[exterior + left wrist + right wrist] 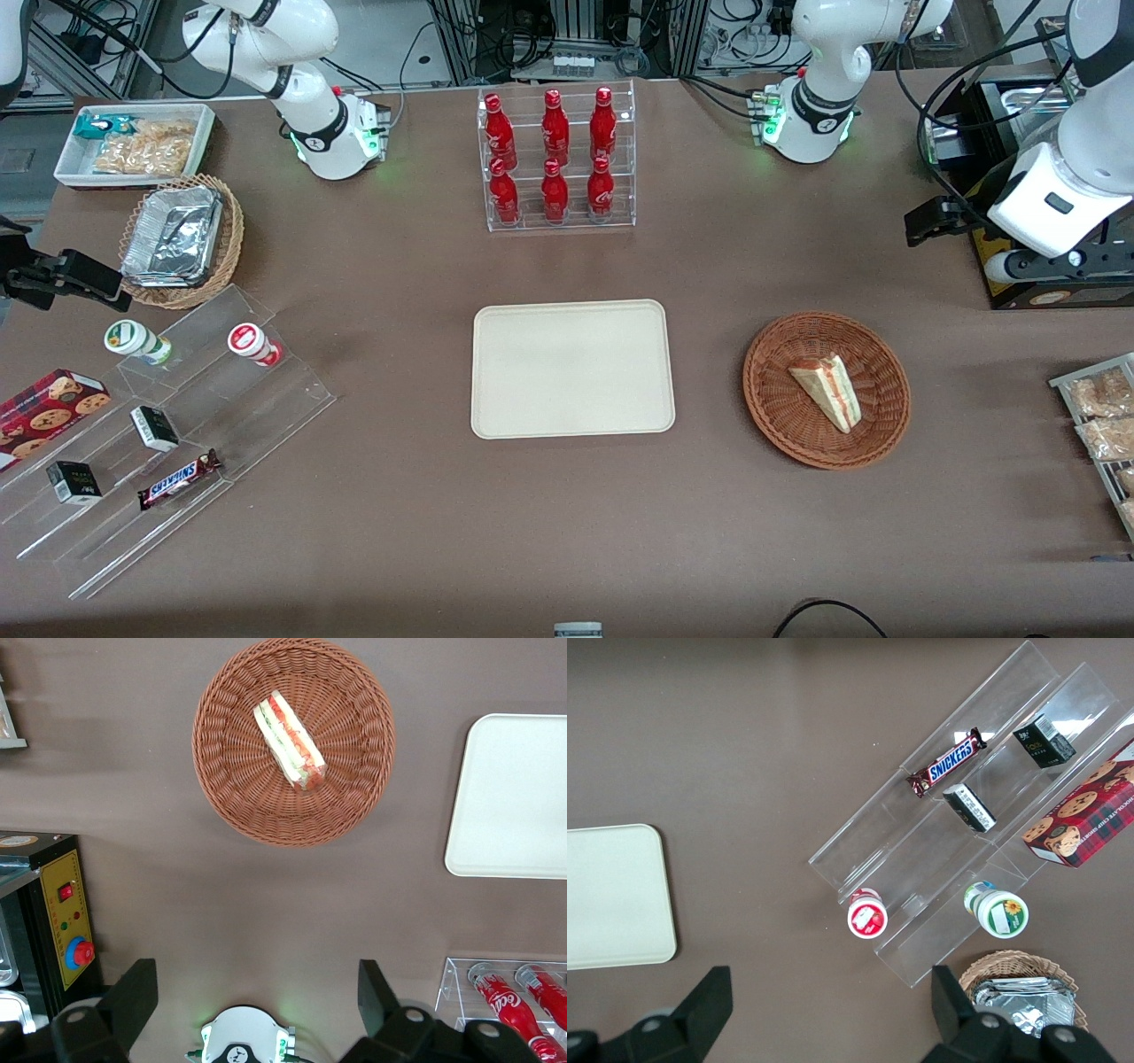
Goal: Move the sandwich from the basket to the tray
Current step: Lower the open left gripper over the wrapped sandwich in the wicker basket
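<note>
Gripper: the left arm's gripper hung high above the bare table, fingers spread wide, holding nothing.
Sandwich: the wedge lay on its side in the wicker basket, well apart from the gripper.
Tray: the cream tray sat bare beside the basket.
Risk: soft bread could squash or slip from a grip on its sloping faces; fingers coming down off-centre might snag the weave and drag the basket.

— What sort of place is this?
— A robotics lab staged like a snack shop: cable racks at 12 o'clock, bottle display, tiered acrylic shelf of sweets at 8 o'clock
</note>
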